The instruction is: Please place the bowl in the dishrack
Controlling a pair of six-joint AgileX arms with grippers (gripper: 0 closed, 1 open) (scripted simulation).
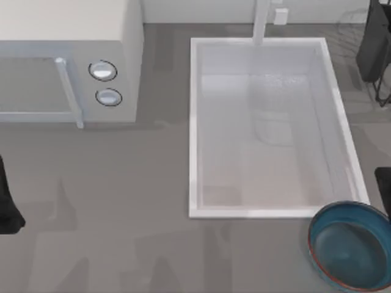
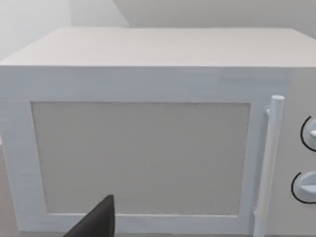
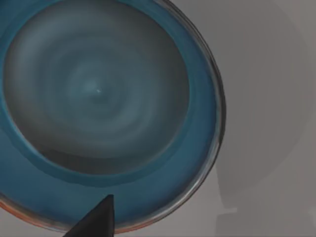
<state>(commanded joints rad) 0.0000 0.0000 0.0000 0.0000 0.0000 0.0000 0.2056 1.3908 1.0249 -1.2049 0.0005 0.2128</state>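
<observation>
Countertop (image 1: 122, 207), a flat grey slab, carries everything: on the top view's left a boxy white microwave oven (image 1: 67, 55) with 2 round dials, and right of centre a white rectangular sink basin (image 1: 194, 122) with a pale faucet at its far edge. At the far right corner stands a dark wire-framed thing that I take for the dishrack (image 1: 374, 49), though it is cut off by the frame edge and I cannot be certain.

Next comes the round, deep blue glazed bowl (image 1: 351, 244) with its thin reddish-brown rim, sitting upright on the counter just beyond the sink's near right corner. It has no long axis, so any rim point serves.

What matters is side: the bowl lies at the right edge, well apart from my left arm (image 1: 9, 201), which sits parked at the left edge facing the microwave. My right arm is clearly nearer; its wrist camera looks almost straight down into the bowl's hollow (image 3: 98, 94). 1 dark fingertip (image 3: 96, 219) pokes in over the rim there. Whether either pincer is wide or narrow, I cannot tell.
</observation>
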